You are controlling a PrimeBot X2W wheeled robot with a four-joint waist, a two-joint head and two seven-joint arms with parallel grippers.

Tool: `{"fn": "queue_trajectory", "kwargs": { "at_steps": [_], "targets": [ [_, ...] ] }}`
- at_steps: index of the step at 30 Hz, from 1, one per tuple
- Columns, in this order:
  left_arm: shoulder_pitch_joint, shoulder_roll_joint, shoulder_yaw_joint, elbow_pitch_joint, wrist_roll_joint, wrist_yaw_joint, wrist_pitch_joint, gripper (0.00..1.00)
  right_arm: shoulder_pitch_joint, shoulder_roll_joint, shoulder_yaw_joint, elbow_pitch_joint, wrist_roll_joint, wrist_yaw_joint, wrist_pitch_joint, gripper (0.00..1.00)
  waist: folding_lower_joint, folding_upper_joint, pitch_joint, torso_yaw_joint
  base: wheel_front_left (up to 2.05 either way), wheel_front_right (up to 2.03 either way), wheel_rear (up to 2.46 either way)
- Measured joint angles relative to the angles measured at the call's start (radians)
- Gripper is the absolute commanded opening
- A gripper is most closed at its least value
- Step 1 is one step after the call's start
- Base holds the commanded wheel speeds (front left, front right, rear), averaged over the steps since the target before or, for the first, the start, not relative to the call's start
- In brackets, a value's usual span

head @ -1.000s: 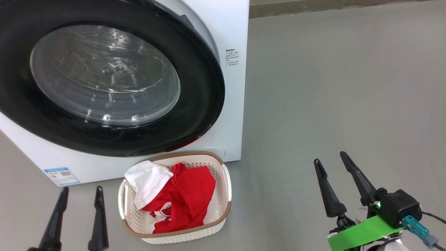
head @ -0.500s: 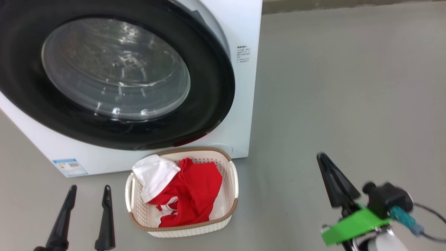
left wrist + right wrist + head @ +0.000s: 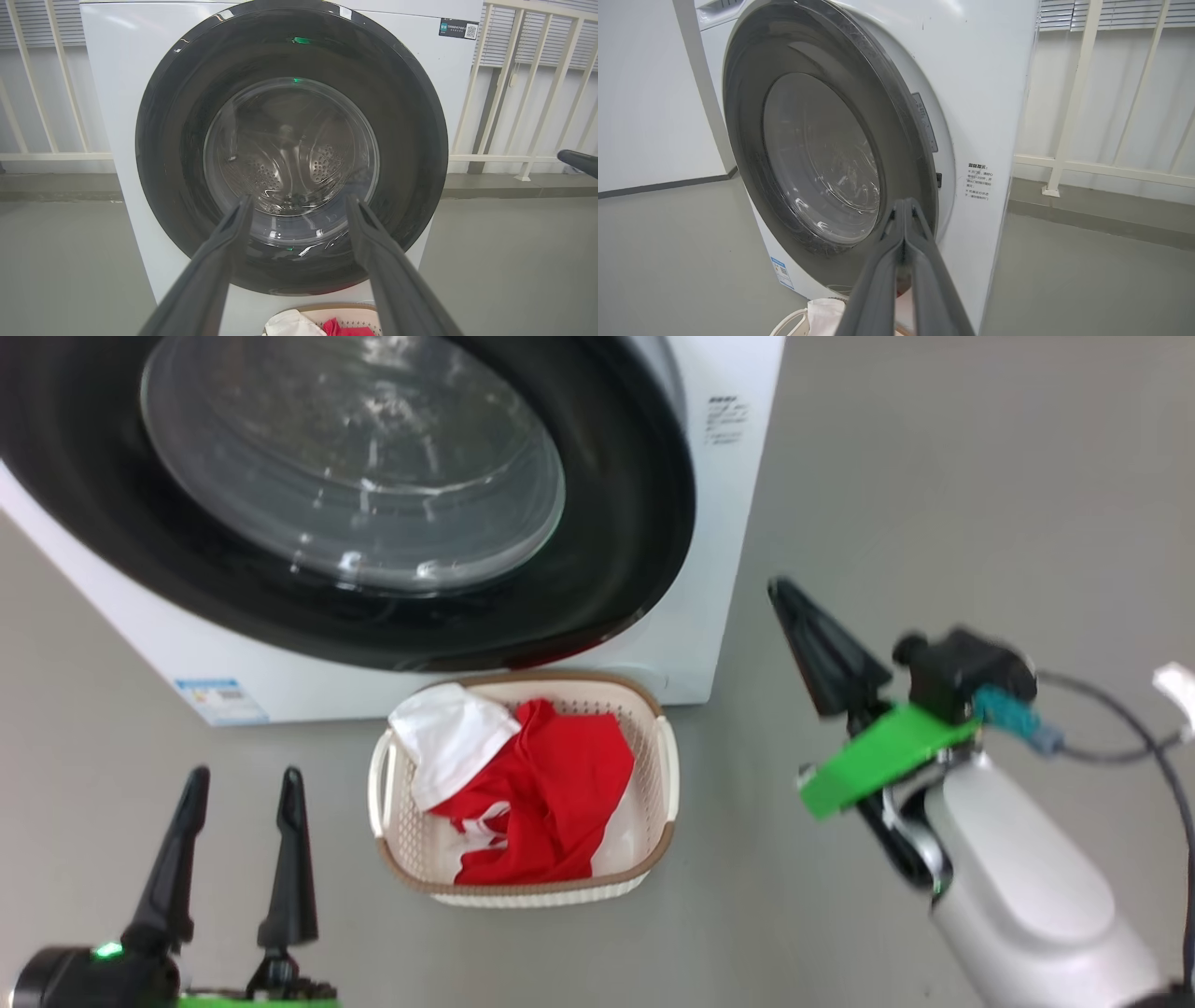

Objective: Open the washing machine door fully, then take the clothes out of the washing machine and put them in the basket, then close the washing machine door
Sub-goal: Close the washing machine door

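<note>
The washing machine door, black-rimmed with a clear glass bowl, lies nearly flat against the white washing machine. In the right wrist view the door stands slightly off the front along its right edge. The basket sits on the floor below the door, and the red and white clothes lie inside it. My right gripper is shut on nothing, raised to the right of the door's lower rim. My left gripper is open, held above the floor left of the basket, pointing at the door.
A white railing runs behind the machine on the right. Bare grey floor spreads to the machine's right. A dark cable loops off my right wrist. A blue label sticker marks the machine's lower left front.
My right gripper has closed and moved toward the door's right side. The head camera has shifted, so machine and basket sit further right and higher. The left gripper stays open.
</note>
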Motion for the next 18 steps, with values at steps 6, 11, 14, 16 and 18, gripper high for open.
{"fn": "queue_trajectory", "kwargs": {
  "at_steps": [6, 11, 14, 16, 18],
  "targets": [
    [-0.053, -0.002, -0.016, -0.007, -0.021, 0.000, 0.000, 1.00, -0.192, -0.023, 0.051, 0.074, 0.023, 0.000, 0.000, 0.00, 0.0001, 0.0000, 0.067, 0.038, 0.00, 0.00, 0.00],
    [-0.091, -0.004, -0.034, -0.015, -0.041, 0.000, 0.000, 1.00, -0.317, -0.052, 0.142, 0.142, 0.052, 0.000, 0.000, 0.00, 0.0000, 0.0001, 0.126, 0.076, 0.00, 0.00, 0.00],
    [-0.114, -0.006, -0.043, -0.016, -0.050, 0.000, 0.000, 1.00, -0.386, -0.082, 0.181, 0.171, 0.052, 0.000, 0.000, 0.00, 0.0000, 0.0000, 0.160, 0.101, 0.00, 0.00, 0.00],
    [-0.127, -0.007, -0.047, -0.017, -0.053, 0.000, 0.000, 1.00, -0.425, -0.099, 0.195, 0.183, 0.052, 0.000, 0.000, 0.00, 0.0000, 0.0000, 0.181, 0.118, 0.00, 0.00, 0.00],
    [-0.142, -0.007, -0.049, -0.017, -0.053, 0.000, 0.000, 1.00, -0.456, -0.112, 0.203, 0.195, 0.052, 0.000, 0.000, 0.00, 0.0000, 0.0000, 0.201, 0.136, 0.00, 0.00, 0.00]
  ]
}}
